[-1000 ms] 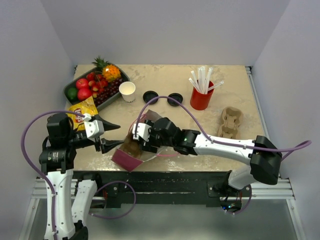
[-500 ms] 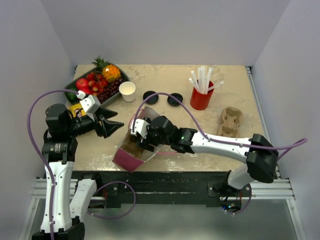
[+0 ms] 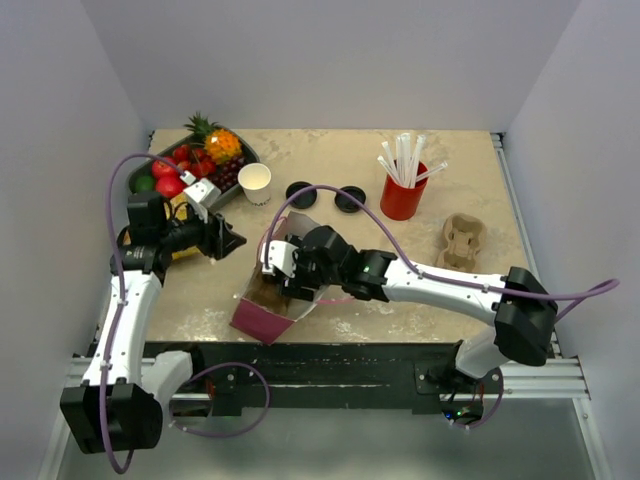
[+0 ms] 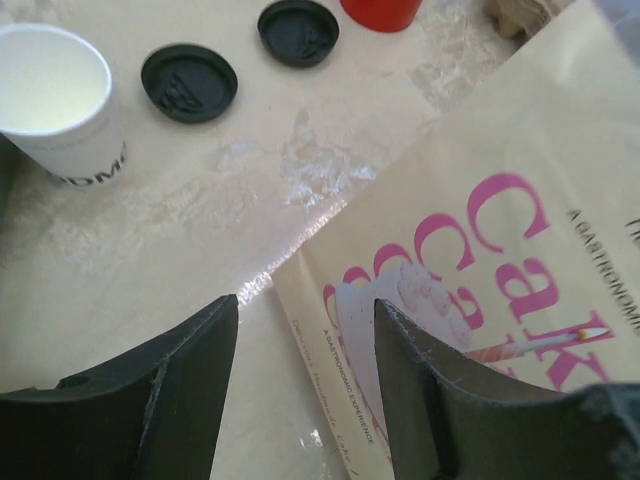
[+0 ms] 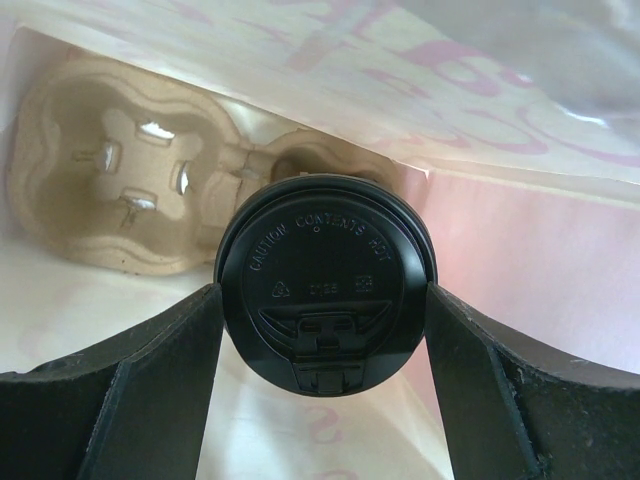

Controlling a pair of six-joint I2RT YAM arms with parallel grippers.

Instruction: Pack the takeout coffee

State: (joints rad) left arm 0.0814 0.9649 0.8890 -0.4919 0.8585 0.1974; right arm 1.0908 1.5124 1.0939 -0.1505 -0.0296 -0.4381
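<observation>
My right gripper [image 3: 284, 278] reaches into the open mouth of a pink-printed paper bag [image 3: 262, 312]. In the right wrist view it [image 5: 322, 302] is shut on a coffee cup, both fingers against its black lid [image 5: 325, 283]. The cup body is hidden below the lid. A cardboard cup carrier [image 5: 110, 180] lies inside the bag beyond it. My left gripper [image 3: 230, 243] is open and empty, left of the bag. In its wrist view it [image 4: 305, 335] hovers over the bag's edge [image 4: 480, 260]. A second white cup [image 3: 254, 182] stands open, with two loose black lids [image 3: 301, 193] [image 3: 349, 198] beside it.
A red cup of white straws [image 3: 403, 196] stands at the back right. A second cardboard carrier [image 3: 460, 246] lies right of the middle. A fruit tray [image 3: 150, 168] and a yellow chips bag [image 3: 178, 212] are at the back left, next to my left arm.
My left gripper has left the bag's mouth and moved back toward the fruit tray. My right gripper stays in the bag with the lidded cup.
</observation>
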